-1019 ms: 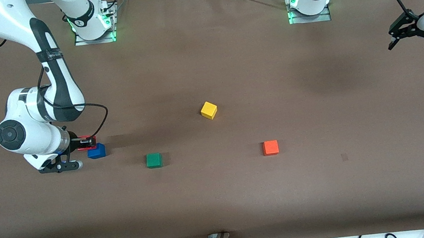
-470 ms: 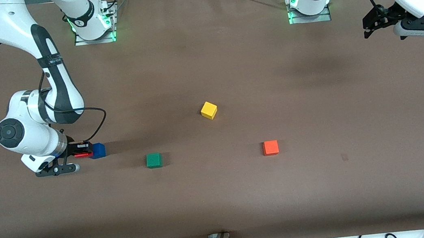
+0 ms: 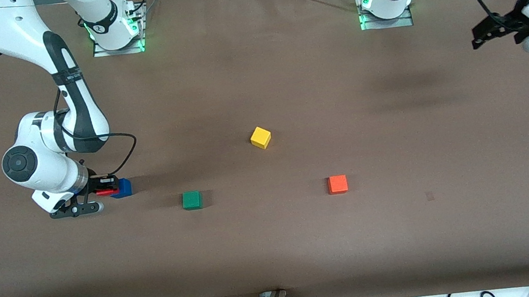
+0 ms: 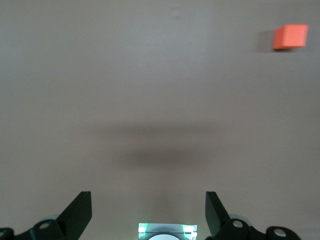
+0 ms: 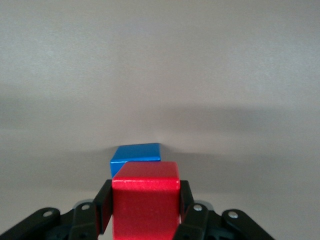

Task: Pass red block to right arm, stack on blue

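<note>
My right gripper (image 3: pixel 105 186) is shut on the red block (image 3: pixel 104 192), which fills the space between its black fingers in the right wrist view (image 5: pixel 145 205). It holds the block low, right beside the blue cube (image 3: pixel 122 187), which shows partly hidden by the red block in the right wrist view (image 5: pixel 136 154). I cannot tell whether the two blocks touch. My left gripper (image 3: pixel 479 36) is open and empty, up in the air at the left arm's end of the table; its jaws stand wide apart in the left wrist view (image 4: pixel 149 210).
A green cube (image 3: pixel 192 200), a yellow cube (image 3: pixel 260 137) and an orange cube (image 3: pixel 337 184) lie spread over the brown table (image 3: pixel 277 244). The orange cube also shows in the left wrist view (image 4: pixel 290 37). Cables lie along the table's near edge.
My right gripper has lowered a little with the red block, staying beside the blue cube. My left gripper has swung about at the table's end and stays open.
</note>
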`<control>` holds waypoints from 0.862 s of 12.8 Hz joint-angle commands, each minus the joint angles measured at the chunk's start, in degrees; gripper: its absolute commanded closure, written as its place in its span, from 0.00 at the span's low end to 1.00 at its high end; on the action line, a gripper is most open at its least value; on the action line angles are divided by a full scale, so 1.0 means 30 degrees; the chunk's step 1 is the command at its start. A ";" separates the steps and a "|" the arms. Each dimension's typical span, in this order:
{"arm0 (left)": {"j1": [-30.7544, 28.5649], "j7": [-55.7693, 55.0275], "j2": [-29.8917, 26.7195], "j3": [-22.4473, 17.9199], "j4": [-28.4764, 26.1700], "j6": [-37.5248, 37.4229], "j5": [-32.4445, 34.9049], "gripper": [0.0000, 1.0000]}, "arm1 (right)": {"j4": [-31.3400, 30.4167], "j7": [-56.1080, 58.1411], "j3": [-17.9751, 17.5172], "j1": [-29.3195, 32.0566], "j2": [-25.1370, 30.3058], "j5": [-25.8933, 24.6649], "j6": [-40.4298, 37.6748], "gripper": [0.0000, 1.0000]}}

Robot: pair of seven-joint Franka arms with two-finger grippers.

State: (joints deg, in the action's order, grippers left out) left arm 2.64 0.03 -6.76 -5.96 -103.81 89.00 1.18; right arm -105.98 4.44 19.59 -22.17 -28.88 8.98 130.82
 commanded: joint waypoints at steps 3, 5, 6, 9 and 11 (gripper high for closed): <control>-0.0236 -0.0360 0.0582 -0.0035 0.0795 -0.0663 0.0164 0.00 | -0.0852 0.0159 -0.0524 -0.0052 0.0515 -0.0152 0.0398 1.00; -0.0236 -0.1205 0.0465 0.0024 0.1115 0.0005 0.0193 0.00 | -0.1087 0.0159 -0.0525 -0.0051 0.0603 -0.0181 0.0515 1.00; -0.0236 -0.1937 0.0494 0.0053 0.1205 0.0445 0.0222 0.00 | -0.1204 0.0159 -0.0525 -0.0051 0.0719 -0.0181 0.0486 1.00; -0.0789 -0.3024 0.0552 0.0987 0.1206 0.1909 0.0223 0.00 | -0.1410 0.0159 -0.0525 -0.0051 0.0867 -0.0181 0.0515 1.00; -0.1231 -0.3174 0.1105 0.2041 0.1612 0.2468 0.0281 0.00 | -0.1498 0.0159 -0.0525 -0.0051 0.1042 -0.0181 0.0486 1.00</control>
State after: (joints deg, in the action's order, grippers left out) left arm 0.65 -8.38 -5.42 -2.52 -101.22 95.63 1.18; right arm -108.09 4.45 18.49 -22.50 -27.42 8.98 131.29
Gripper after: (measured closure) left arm 0.000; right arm 0.441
